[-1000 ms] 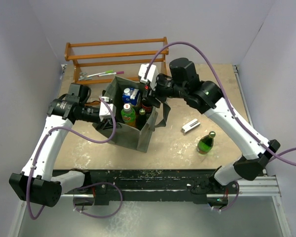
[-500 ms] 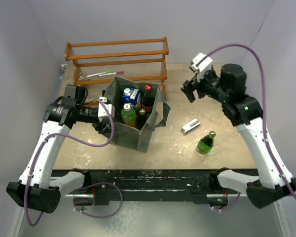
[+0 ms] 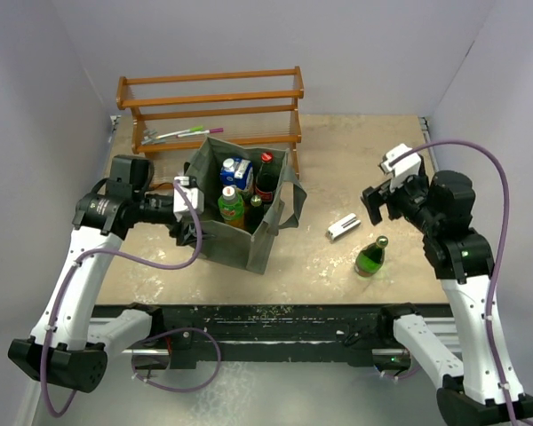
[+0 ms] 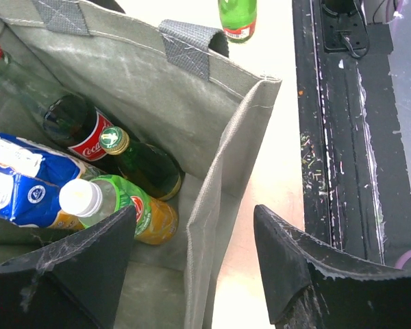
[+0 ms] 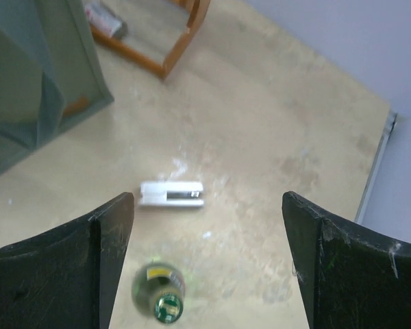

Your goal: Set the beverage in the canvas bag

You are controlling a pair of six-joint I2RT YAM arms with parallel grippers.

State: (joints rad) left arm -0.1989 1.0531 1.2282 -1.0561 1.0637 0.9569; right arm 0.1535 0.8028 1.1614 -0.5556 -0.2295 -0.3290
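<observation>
Your green bottle (image 3: pixel 370 256) stands upright on the tabletop (image 3: pixel 338 169), outside the canvas bag (image 3: pixel 249 250) and at about 4 o'clock from it in the top view. The right fingers (image 3: pixel 373 203) are spread wide and hold nothing. They hang above the tabletop near the bottle, at its 12 o'clock, and the right wrist camera looks down on the bottle's cap between them. A small white object (image 3: pixel 343 226) lies flat at the bottle's 10 o'clock, apart from it.

The left fingers (image 3: pixel 192 227) are at the bag's 9 o'clock side, parted, with the bag's wall running up between them. You cannot tell whether either one touches the cloth. Inside the bag sit a cola bottle (image 4: pixel 75 127), a dark green bottle (image 4: pixel 142 163), a white-capped green bottle (image 4: pixel 120 209) and a blue carton (image 4: pixel 17 185), packed close together. A wooden rack (image 3: pixel 209 107) stands at the bag's 12 o'clock.
</observation>
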